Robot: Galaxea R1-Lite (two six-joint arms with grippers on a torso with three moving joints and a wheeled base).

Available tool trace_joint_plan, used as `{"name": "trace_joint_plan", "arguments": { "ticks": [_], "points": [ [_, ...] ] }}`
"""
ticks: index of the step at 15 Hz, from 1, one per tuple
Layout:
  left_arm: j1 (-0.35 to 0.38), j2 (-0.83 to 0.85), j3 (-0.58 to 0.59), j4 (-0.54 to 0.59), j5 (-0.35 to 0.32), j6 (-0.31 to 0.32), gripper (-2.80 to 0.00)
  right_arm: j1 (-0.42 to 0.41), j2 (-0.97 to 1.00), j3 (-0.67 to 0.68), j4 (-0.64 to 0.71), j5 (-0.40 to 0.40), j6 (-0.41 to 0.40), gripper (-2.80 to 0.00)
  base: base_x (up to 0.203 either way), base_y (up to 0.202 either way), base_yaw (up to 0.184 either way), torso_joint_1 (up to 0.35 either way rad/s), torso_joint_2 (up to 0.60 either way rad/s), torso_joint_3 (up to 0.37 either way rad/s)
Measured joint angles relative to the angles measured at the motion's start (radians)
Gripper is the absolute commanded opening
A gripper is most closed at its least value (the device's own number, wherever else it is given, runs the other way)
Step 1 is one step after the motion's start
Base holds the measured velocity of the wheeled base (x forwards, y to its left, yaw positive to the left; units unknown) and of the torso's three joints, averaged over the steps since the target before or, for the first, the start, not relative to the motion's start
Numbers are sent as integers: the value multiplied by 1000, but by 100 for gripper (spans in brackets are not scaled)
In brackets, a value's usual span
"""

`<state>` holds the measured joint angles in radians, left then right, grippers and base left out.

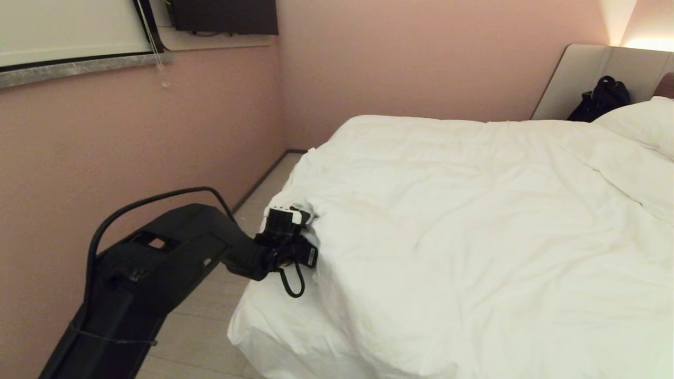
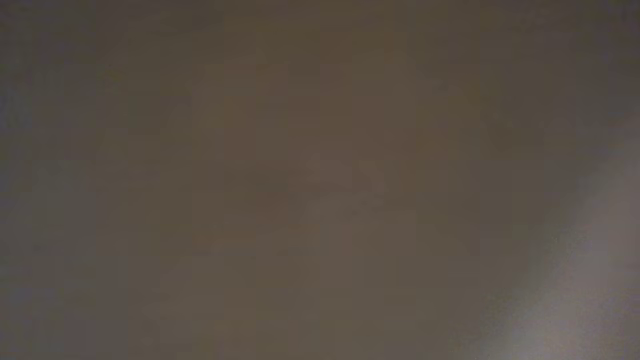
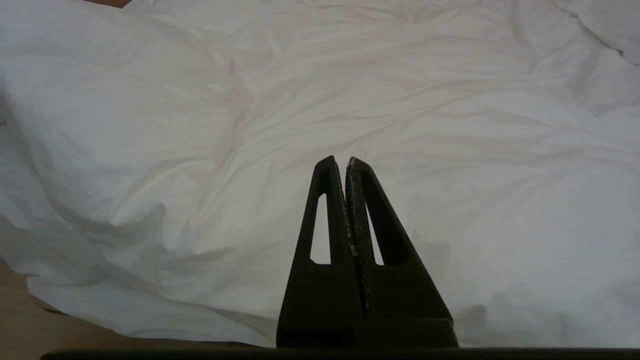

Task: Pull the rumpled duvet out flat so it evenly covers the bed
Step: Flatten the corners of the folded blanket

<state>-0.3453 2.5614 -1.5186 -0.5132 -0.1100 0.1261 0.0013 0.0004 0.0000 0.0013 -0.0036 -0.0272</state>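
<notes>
The duvet (image 1: 474,221) lies spread over most of the bed (image 1: 295,342), reaching from the pillow (image 1: 645,123) by the headboard (image 1: 579,79) down to the foot edge, where it drapes over the side toward the floor. It is not yet smooth: long creases run across the middle, and the near left corner is bunched into a soft hump with folds hanging below it. The left claw (image 1: 310,223) is pushed into that bunched corner at the bed's left edge, its tips buried in the cloth; whether it is spread or pinching the fabric cannot be told, since the cloth hides the tips and the left wrist view is dark with nothing to make out. The right claw (image 3: 346,165) hangs above the duvet near the foot edge, its two fingers pressed together on nothing. By the look of it the coverage is largely done, and what remains is drawing out that left corner and flattening the wrinkles so the overhang is even. A dark bag (image 1: 603,100) rests against the headboard.
</notes>
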Motion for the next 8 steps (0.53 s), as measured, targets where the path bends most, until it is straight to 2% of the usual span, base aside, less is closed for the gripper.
{"name": "trace_joint_plan", "arguments": {
  "ticks": [4, 8],
  "points": [
    [0, 74, -152, 17, 39, 0, 0, 0, 0, 0, 0, 0, 0, -280, 0, 0, 0, 0, 0, 0],
    [0, 147, -351, 178, 57, -1, 0, 0, 0, 0, 0, 0, 0, -280, 0, 0, 0, 0, 0, 0]
  ]
}}
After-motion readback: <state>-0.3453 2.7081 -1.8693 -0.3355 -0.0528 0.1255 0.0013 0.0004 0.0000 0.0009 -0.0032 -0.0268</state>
